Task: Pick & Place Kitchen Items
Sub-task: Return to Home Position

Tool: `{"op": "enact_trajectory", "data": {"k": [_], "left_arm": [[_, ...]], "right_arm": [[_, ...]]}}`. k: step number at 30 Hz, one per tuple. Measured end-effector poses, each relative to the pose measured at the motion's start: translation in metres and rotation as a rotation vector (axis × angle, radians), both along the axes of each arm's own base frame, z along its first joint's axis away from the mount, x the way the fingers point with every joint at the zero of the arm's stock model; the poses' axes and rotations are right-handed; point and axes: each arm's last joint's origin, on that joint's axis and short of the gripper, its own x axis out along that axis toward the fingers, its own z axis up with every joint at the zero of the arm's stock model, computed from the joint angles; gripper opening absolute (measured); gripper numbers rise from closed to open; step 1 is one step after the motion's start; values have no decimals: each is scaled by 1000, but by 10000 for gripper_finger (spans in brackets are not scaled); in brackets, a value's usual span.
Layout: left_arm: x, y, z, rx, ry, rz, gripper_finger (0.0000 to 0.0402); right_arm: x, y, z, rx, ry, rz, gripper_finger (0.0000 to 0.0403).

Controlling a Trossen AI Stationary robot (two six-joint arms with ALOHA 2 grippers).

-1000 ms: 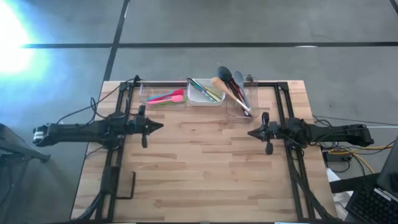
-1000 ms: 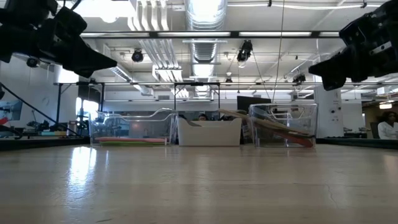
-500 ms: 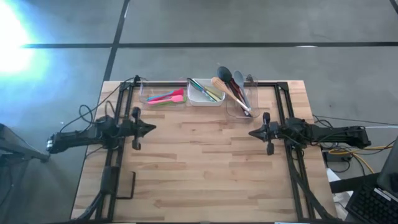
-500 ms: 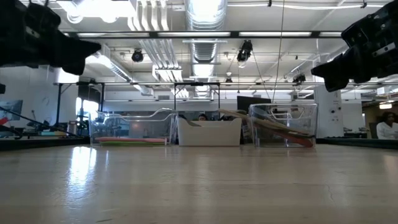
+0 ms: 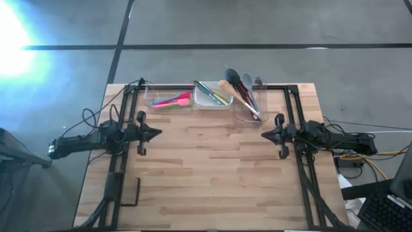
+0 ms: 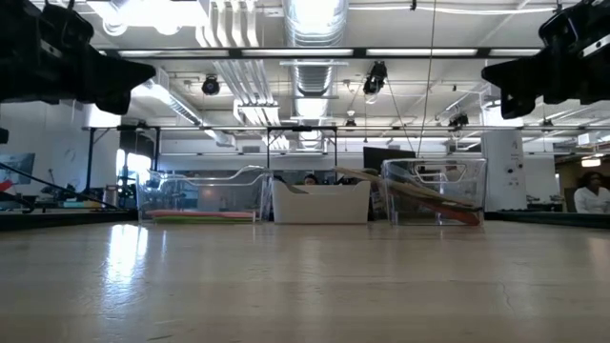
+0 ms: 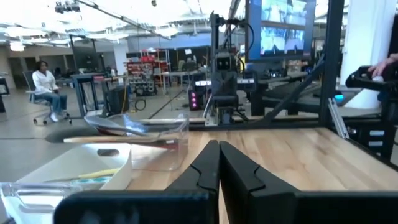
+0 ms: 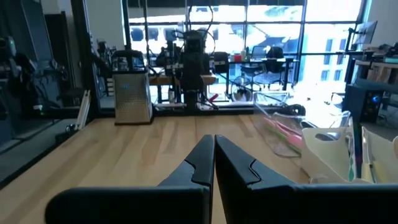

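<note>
The kitchen items lie in three tubs along the table's far edge. Pink, red and green utensils [image 5: 172, 100] fill the left clear tub. Green and yellow ones [image 5: 215, 95] lie in the white tub [image 5: 201, 103]. A black ladle, a wooden piece and red-handled tools [image 5: 241, 90] stick out of the right clear tub [image 5: 239, 115]. My left gripper [image 5: 159, 133] hangs shut and level over the table's left side, pointing right, with nothing in it [image 7: 217, 144]. My right gripper [image 5: 262, 135] is also shut and holds nothing. It hangs over the right side and points left [image 8: 214, 138].
A black metal frame [image 5: 293, 109] runs round the table's left, far and right edges. Bare wood [image 5: 206, 167] spreads between the two grippers and toward the near edge. Beyond the table is a workshop where a seated person [image 7: 46, 87] shows.
My left arm has folded back toward the table's left edge, and its gripper has tipped up from slanting down to level. My right gripper has tipped up to level and drawn back slightly toward the right edge. Both have stayed shut. The tubs and utensils have not moved.
</note>
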Motion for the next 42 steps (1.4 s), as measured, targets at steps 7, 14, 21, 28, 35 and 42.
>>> {"op": "enact_trajectory", "data": {"k": [7, 14, 21, 28, 35, 42], "left_arm": [[1, 0, -2, -3, 27, 0, 12], [1, 0, -3, -4, 31, 0, 12], [1, 0, -3, -4, 32, 0, 12], [1, 0, -3, -4, 32, 0, 12], [1, 0, -3, -4, 33, 0, 12], [1, 0, -3, -4, 32, 0, 12]], "right_arm": [[0, 0, -1, 2, 10, 0, 8], [1, 0, -3, 2, 33, 0, 8], [1, 0, -3, 5, 38, 0, 8], [1, 0, -4, 3, 41, 0, 8], [1, 0, -3, 3, 38, 0, 8], [1, 0, -3, 4, 38, 0, 8]]}}
